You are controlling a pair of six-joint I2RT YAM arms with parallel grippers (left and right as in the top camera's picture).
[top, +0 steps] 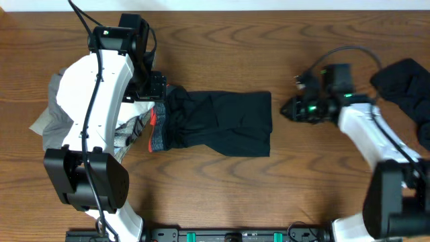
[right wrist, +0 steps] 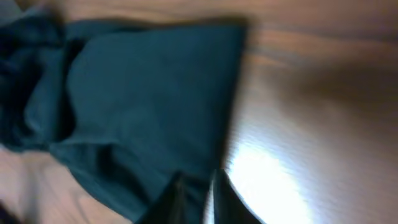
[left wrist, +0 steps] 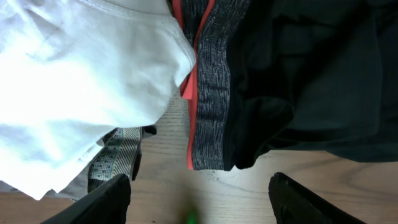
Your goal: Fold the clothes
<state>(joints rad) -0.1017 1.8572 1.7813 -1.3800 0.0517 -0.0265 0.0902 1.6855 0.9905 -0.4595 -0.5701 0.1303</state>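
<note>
Left hand (left wrist: 198,204) just beside black trousers (left wrist: 311,74)

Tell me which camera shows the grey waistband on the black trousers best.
The left wrist view: the waistband runs down the middle of the frame, close up, its grey weave and red edge plain. Overhead it is only a small strip. The right wrist view shows just the blurred dark trousers, no waistband.

From overhead, the left arm (top: 94,87) hides much of the pale garment pile (top: 41,124) from you, and a black garment (top: 406,81) runs off the right edge. Your right wrist view is smeared: the black trousers (right wrist: 149,106) show no detail, and the right gripper (right wrist: 198,199) seems nearly closed.
</note>
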